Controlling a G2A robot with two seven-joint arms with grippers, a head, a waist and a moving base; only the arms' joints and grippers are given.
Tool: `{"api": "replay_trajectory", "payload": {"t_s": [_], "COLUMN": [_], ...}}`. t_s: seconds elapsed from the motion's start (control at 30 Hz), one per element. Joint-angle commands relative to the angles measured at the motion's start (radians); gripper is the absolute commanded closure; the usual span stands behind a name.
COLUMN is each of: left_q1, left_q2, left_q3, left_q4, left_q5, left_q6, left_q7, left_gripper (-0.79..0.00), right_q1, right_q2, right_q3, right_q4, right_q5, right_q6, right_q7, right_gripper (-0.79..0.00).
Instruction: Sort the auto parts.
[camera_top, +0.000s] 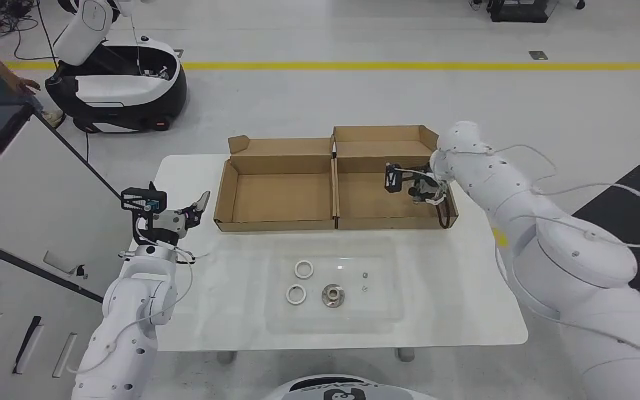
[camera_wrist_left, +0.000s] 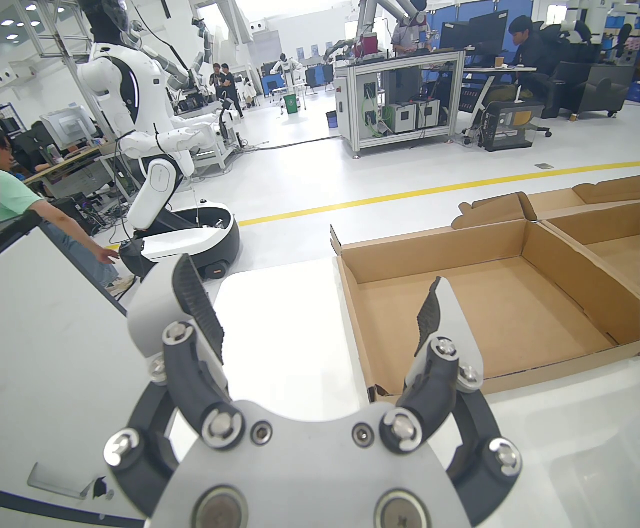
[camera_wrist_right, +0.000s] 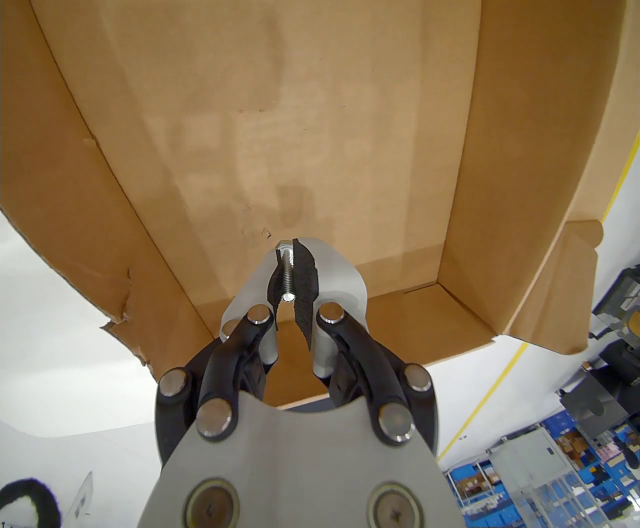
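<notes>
Over the right cardboard box (camera_wrist_right: 260, 125), the right gripper (camera_wrist_right: 291, 257) pinches a threaded bolt (camera_wrist_right: 286, 275), apparently to drop it there, while the left gripper (camera_wrist_left: 315, 282) hangs open-jawed beside the left cardboard box (camera_wrist_left: 500, 310).

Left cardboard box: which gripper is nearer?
Left. The left gripper, open, is over the table just outside the left cardboard box, beside its outer side wall. The right gripper, shut on a bolt, is over the neighbouring right cardboard box.

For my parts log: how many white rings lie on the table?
2. The far ring lies toward the left box; the near ring lies beside the metal hub. None looks hidden.
</notes>
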Motion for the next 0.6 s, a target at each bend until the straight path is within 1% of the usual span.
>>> {"api": "replay_trajectory", "payload": {"t_s": [0.0, 0.43, 0.47, 0.5, 0.57], "left_q1": [0.0, 0.0, 0.0, 0.0, 0.0], "left_q2": [0.0, 0.0, 0.0, 0.0, 0.0], "left_q3": [0.0, 0.0, 0.0, 0.0, 0.0], "left_q4": [0.0, 0.0, 0.0, 0.0, 0.0], "left_q5": [0.0, 0.0, 0.0, 0.0, 0.0], "left_q6": [0.0, 0.0, 0.0, 0.0, 0.0], "left_q7": [0.0, 0.0, 0.0, 0.0, 0.0], "left_gripper": [-0.785, -0.785, -0.785, -0.785, -0.785], "right_q1": [-0.001, -0.007, -0.007, -0.007, -0.008], "right_q2": [-0.007, -0.049, -0.052, -0.054, -0.057], "right_q3": [0.0, 0.0, 0.0, 0.0, 0.0], "right_q4": [0.013, 0.085, 0.09, 0.093, 0.101], "right_q5": [-0.02, -0.085, -0.088, -0.09, -0.094], "right_q6": [0.0, 0.0, 0.0, 0.0, 0.0], "right_q7": [-0.016, -0.087, -0.091, -0.095, -0.103], "right_gripper": [0.0, 0.0, -0.058, -0.071, -0.135]}}
